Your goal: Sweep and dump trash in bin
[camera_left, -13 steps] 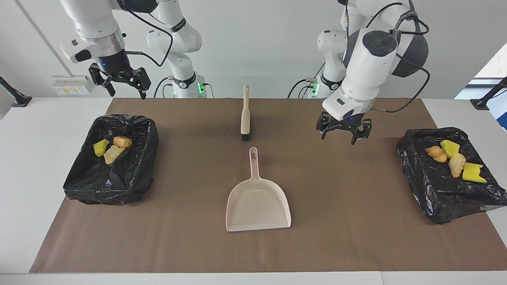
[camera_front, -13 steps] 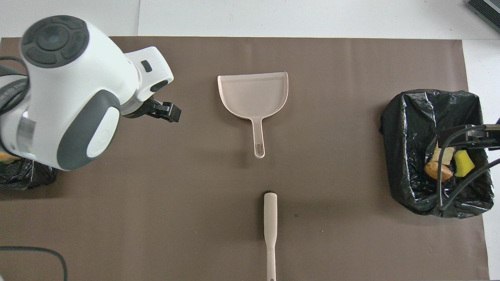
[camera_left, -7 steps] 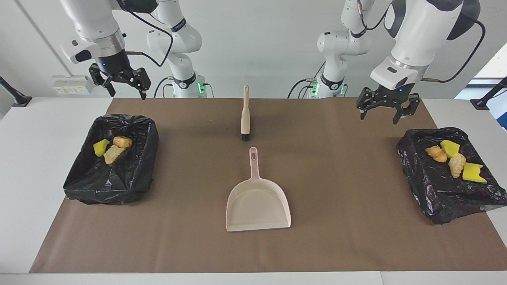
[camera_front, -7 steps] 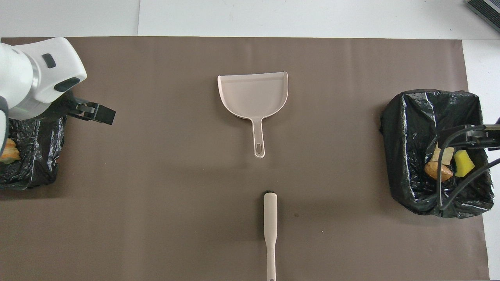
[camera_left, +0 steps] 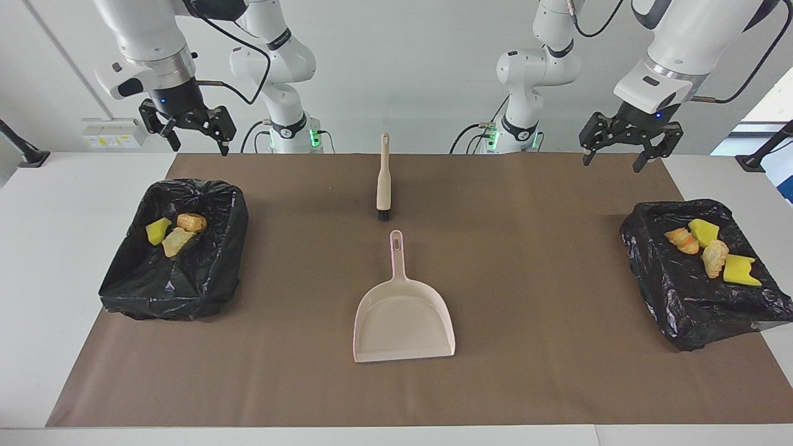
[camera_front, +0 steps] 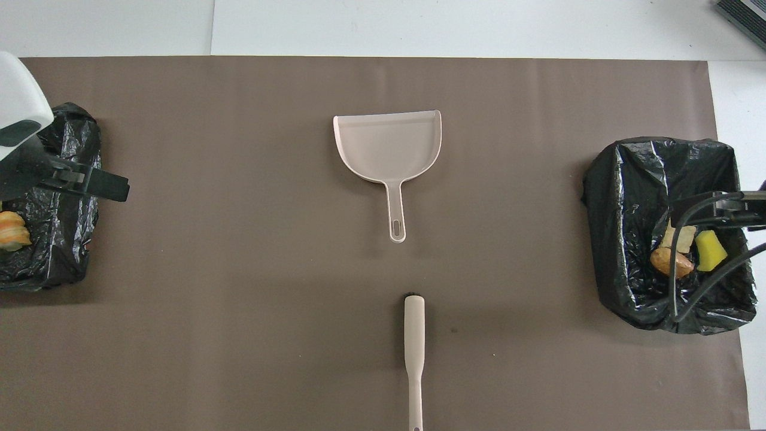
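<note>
Trash lies in two bins lined with black bags. The bin [camera_left: 207, 272] at the right arm's end holds a yellow sponge chunk [camera_left: 158, 230], a bread piece [camera_left: 178, 241] and a pastry [camera_left: 191, 222]. The bin [camera_left: 678, 303] at the left arm's end holds several pieces, among them a croissant [camera_left: 681, 240] and a green-backed sponge [camera_left: 741, 271]. My right gripper [camera_left: 199, 147] hangs open and empty high over its bin. My left gripper [camera_left: 612, 164] is open and empty, raised over the edge of the other bin [camera_front: 57, 257].
A beige dustpan [camera_left: 403, 316] lies empty at the middle of the brown mat [camera_left: 545, 371], handle toward the robots. A beige hand brush [camera_left: 383, 183] lies nearer to the robots, bristles toward the dustpan handle. White table [camera_left: 43, 297] shows past the mat's ends.
My left gripper has risen and swung from over the mat beside the dustpan handle out to the bin at its own end. The right arm has stayed put.
</note>
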Robot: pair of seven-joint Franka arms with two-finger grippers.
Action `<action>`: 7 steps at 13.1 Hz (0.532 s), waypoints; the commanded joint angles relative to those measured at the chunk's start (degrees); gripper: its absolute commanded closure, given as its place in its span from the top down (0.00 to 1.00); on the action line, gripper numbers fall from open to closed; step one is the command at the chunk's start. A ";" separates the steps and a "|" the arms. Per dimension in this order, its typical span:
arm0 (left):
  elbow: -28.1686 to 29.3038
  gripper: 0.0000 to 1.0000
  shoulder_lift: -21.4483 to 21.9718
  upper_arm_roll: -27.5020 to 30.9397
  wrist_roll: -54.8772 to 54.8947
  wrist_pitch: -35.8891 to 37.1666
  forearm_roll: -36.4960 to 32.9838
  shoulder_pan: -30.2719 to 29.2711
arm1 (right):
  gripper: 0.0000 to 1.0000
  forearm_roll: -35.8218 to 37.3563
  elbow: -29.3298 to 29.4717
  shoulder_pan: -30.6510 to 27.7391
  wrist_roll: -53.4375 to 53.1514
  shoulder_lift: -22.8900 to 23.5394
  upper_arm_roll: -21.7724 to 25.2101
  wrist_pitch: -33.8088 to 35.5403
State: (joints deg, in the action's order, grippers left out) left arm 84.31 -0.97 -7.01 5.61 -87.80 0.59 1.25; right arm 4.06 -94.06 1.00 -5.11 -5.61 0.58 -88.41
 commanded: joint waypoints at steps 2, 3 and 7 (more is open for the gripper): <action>-0.63 1.00 0.70 1.03 0.63 1.67 0.46 -0.64 | 1.00 -1.07 -0.69 -0.83 1.24 -0.54 -0.23 -0.71; -0.72 1.00 0.71 1.90 0.63 1.67 0.55 -0.64 | 1.00 -1.07 -0.69 -0.83 1.24 -0.54 -0.23 -0.71; 0.15 1.00 1.49 2.79 0.72 2.02 0.55 -0.64 | 1.00 -1.07 -0.69 -0.74 1.24 -0.54 -0.23 -0.71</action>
State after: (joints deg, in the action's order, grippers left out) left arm 84.24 -0.60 -4.14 5.71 -87.31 0.59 1.01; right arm 4.06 -94.06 1.00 -5.11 -5.61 0.58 -88.41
